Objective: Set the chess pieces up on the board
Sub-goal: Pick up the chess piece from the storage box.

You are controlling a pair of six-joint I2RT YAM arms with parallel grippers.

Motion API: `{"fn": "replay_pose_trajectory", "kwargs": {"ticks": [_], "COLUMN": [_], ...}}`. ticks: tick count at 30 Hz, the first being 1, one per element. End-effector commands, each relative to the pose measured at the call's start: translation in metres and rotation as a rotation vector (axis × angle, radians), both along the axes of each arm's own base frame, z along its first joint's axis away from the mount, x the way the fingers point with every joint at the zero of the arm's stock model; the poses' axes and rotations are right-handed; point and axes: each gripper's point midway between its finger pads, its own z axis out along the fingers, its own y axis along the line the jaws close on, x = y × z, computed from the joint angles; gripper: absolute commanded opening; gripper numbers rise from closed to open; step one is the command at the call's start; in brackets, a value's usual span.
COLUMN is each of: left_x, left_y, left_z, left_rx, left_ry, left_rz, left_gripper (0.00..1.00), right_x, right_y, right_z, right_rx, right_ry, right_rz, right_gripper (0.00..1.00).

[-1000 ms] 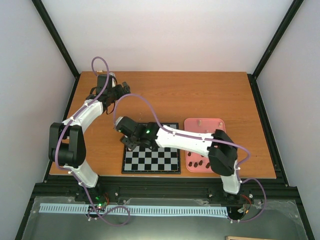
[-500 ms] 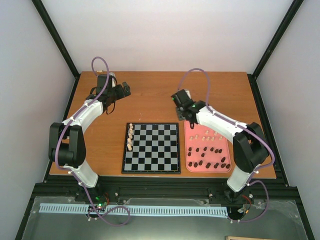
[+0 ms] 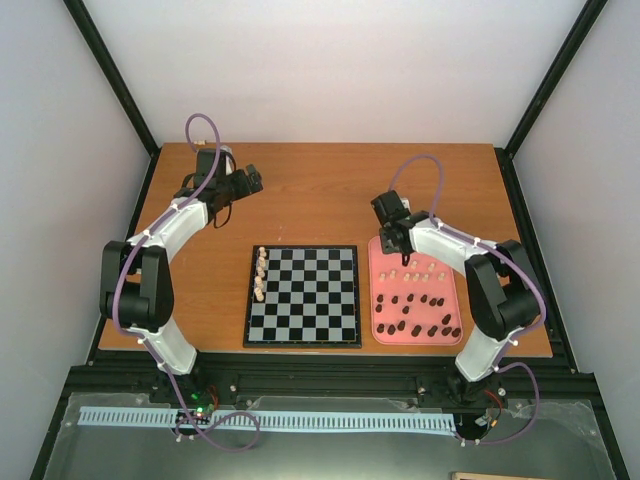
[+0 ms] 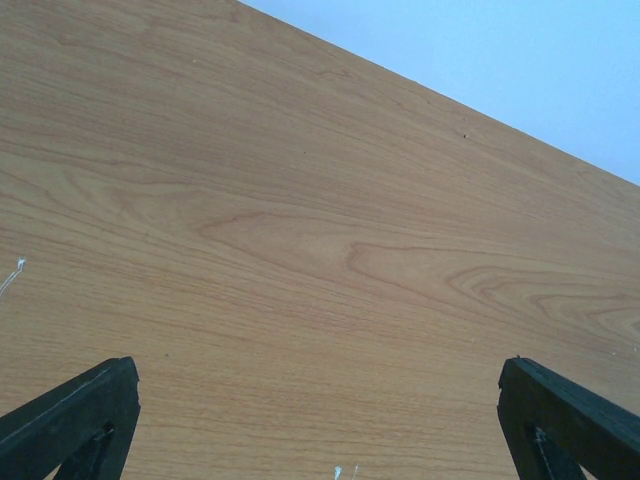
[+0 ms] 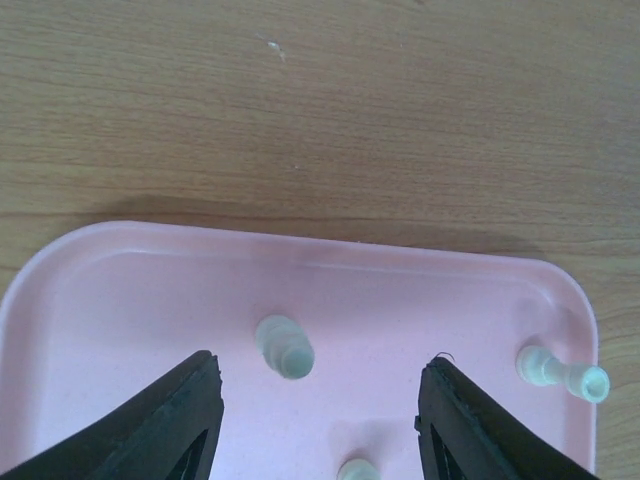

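The board (image 3: 320, 300) lies at the table's near middle, with several pale chess pieces (image 3: 260, 272) standing along its left column. In the pink tray (image 3: 415, 340) to its right are several dark pieces (image 3: 412, 330) and a few pale ones (image 3: 412, 276). My right gripper (image 3: 393, 248) (image 5: 318, 385) hangs open over the tray's far end. A pale piece (image 5: 285, 347) stands just ahead of the gap between its fingers, untouched. Another pale piece (image 5: 560, 372) stands upright at the right. My left gripper (image 3: 250, 180) (image 4: 320, 420) stands wide open over bare wood at the far left.
The tray's far rim (image 5: 300, 240) runs right in front of the right gripper, with bare wooden table (image 5: 320, 110) beyond it. A third pale piece (image 5: 358, 470) sits low between the right fingers. Black frame posts bound the table's sides.
The right arm has swung from over the board's left side, past the table behind the tray, down to the tray's far end. The left arm has stayed put.
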Motion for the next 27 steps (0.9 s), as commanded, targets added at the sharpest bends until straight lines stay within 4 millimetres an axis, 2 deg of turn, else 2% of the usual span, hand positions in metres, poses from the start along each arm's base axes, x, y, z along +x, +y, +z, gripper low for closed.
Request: {"fn": "replay_pose_trajectory", "kwargs": {"ticks": [1, 9, 14, 18, 22, 27], "left_x": [0.011, 0.013, 0.013, 0.013, 0.014, 0.014], "left_y": [0.0, 0.001, 0.001, 0.0, 0.0, 0.0], "left_z": [0.014, 0.012, 0.01, 0.009, 0.009, 0.008], "left_rx": [0.002, 0.009, 0.011, 0.01, 0.009, 0.009], "left_ry": [-0.041, -0.036, -0.033, -0.03, -0.031, -0.028], "left_rz": [-0.008, -0.003, -0.001, -0.002, -0.002, -0.002], "left_gripper": [1.0, 1.0, 1.0, 1.0, 1.0, 1.0], "right_x": [0.012, 0.018, 0.019, 0.02, 0.021, 0.02], "right_y": [-0.002, 0.001, 0.002, 0.002, 0.001, 0.001], "right_z": [-0.01, -0.024, -0.03, -0.036, -0.036, -0.034], "right_rx": [0.053, 0.099, 0.111, 0.114, 0.117, 0.119], "right_ry": [-0.008, 0.027, 0.045, 0.058, 0.057, 0.057], "right_rz": [-0.014, 0.01, 0.017, 0.014, 0.01, 0.006], "right_gripper": [0.54, 0.43, 0.42, 0.35, 0.32, 0.23]}}
